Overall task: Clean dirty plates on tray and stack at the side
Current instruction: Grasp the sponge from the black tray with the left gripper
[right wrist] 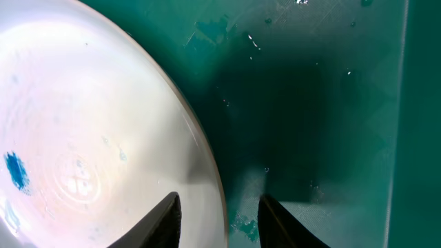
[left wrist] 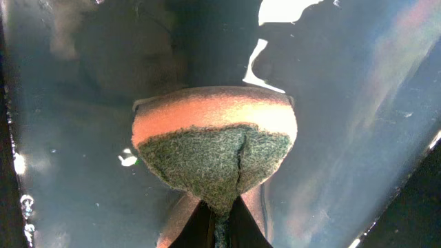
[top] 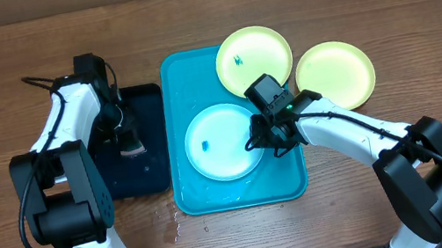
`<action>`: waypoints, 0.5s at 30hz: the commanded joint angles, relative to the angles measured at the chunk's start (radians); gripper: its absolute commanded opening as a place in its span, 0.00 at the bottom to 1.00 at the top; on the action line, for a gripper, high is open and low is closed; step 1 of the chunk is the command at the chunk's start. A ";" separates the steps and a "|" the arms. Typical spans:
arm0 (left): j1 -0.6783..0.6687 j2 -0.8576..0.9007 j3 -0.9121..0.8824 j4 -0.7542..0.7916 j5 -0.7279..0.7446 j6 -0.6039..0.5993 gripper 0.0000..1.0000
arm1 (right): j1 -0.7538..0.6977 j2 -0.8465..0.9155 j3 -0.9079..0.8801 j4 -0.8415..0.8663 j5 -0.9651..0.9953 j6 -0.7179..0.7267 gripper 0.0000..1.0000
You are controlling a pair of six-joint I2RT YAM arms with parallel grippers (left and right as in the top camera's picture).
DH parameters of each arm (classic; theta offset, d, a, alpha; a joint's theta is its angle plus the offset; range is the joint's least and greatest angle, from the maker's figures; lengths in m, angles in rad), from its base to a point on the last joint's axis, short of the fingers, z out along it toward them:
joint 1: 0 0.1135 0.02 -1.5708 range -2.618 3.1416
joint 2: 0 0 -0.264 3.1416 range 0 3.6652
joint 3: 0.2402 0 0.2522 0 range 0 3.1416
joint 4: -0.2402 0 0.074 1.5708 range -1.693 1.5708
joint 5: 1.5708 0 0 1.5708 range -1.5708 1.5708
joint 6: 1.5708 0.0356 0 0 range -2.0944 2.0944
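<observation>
Black tray (top: 146, 167) beneath; left fingertips show in front of folded sponge (left wrist: 213, 141).

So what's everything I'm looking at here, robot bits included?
blue tray: one, bright cyan-blue, table centre.
cyan plate: one, pale cyan, blue smear, in the blue tray.
yellow-green plates: two, one smeared on the tray's far right corner, one on the table beside it.
black tray: one, black, left of blue tray.
sponge: one, orange and green, over the black tray.
left gripper: shut on the sponge.
right gripper: open, straddling the cyan plate's rim.
</observation>
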 commanded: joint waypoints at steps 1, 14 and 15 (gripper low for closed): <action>-0.008 -0.005 0.020 0.008 -0.030 0.095 0.04 | 0.006 -0.023 -0.006 0.001 -0.002 0.000 0.42; -0.008 -0.153 0.032 0.061 -0.064 0.085 0.04 | 0.006 -0.023 -0.006 -0.007 -0.039 0.003 0.50; -0.008 -0.149 0.026 0.061 -0.059 0.085 0.04 | 0.006 -0.023 -0.006 -0.007 -0.039 0.003 0.50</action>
